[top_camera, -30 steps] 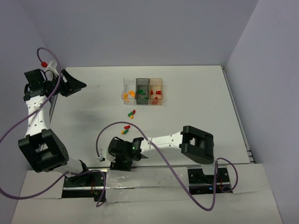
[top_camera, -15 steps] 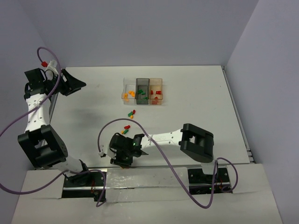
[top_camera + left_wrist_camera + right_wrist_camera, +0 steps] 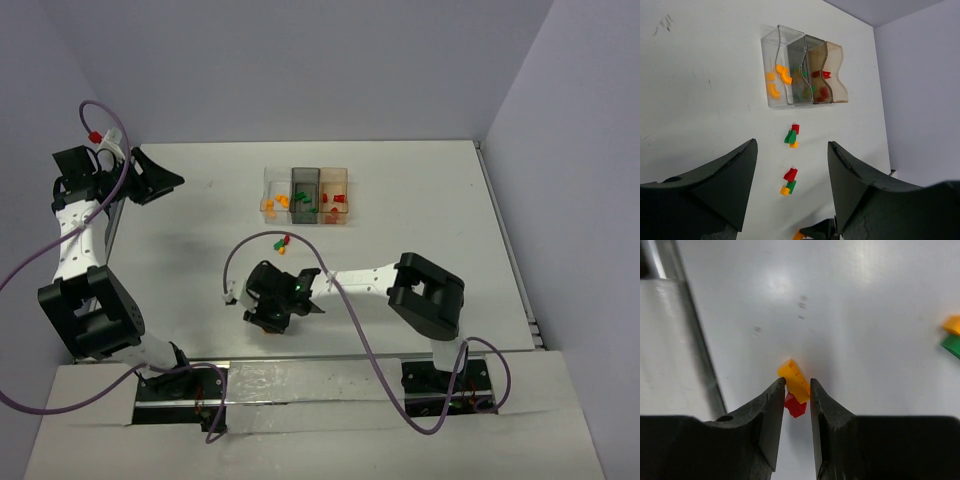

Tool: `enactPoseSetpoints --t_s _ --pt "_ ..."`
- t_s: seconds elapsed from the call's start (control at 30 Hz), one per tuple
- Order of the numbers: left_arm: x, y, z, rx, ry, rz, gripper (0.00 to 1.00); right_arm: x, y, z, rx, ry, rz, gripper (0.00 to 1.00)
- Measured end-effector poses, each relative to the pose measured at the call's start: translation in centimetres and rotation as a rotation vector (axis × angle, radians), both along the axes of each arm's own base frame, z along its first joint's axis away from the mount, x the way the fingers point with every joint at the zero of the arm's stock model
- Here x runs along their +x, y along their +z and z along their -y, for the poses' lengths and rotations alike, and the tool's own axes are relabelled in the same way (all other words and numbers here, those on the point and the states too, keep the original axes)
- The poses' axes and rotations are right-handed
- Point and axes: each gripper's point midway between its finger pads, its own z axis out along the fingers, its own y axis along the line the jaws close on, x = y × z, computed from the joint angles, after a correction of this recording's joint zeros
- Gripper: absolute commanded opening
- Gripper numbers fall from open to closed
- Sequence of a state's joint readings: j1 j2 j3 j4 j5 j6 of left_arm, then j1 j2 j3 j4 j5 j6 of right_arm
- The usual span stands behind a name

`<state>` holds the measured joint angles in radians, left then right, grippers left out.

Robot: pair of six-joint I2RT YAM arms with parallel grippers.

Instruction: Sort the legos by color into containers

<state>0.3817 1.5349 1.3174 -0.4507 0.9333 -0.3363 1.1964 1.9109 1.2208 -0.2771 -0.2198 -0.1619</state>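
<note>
My right gripper is shut on an orange-yellow lego with a red lego stuck under it, held just above the table. In the top view it hangs near the table's front middle. A red, green and orange cluster lies just beyond it, and a second such cluster lies nearer the containers. The clear bin holds orange legos, the dark grey bin green ones, the amber bin red ones. My left gripper stands open and empty at the far left, back.
The table's front edge with its metal rail runs close to my right gripper. A purple cable loops over the right arm. The side wall bounds the table on the right.
My right gripper closed on the yellow-and-red pair near the front edge, then moved up the table toward the loose cluster. The left arm has not moved.
</note>
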Motion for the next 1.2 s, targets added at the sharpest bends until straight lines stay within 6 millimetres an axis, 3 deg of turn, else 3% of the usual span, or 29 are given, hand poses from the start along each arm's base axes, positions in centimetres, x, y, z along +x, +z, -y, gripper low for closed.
enactPoseSetpoints --t_s 0.17,0.47,0.67,0.8,1.2 --pt "0.1 0.2 0.1 -0.002 -0.004 0.008 0.67 2.2 0.0 1.4 -0.010 -0.064 0.026 0.40" --pt "0.0 0.2 0.1 -0.005 -0.011 0.011 0.68 2.8 -0.6 3.2 -0.040 -0.070 -0.014 0.54" --pt "0.0 0.3 0.2 -0.009 -0.016 0.013 0.68 3.0 -0.7 3.5 -0.044 -0.053 -0.014 0.56" --pt "-0.1 0.3 0.2 -0.010 -0.017 0.013 0.68 3.1 -0.6 3.7 -0.056 -0.040 -0.005 0.56" --pt "-0.1 0.3 0.2 -0.006 -0.019 0.016 0.68 3.1 -0.6 4.0 -0.075 -0.037 0.001 0.40"
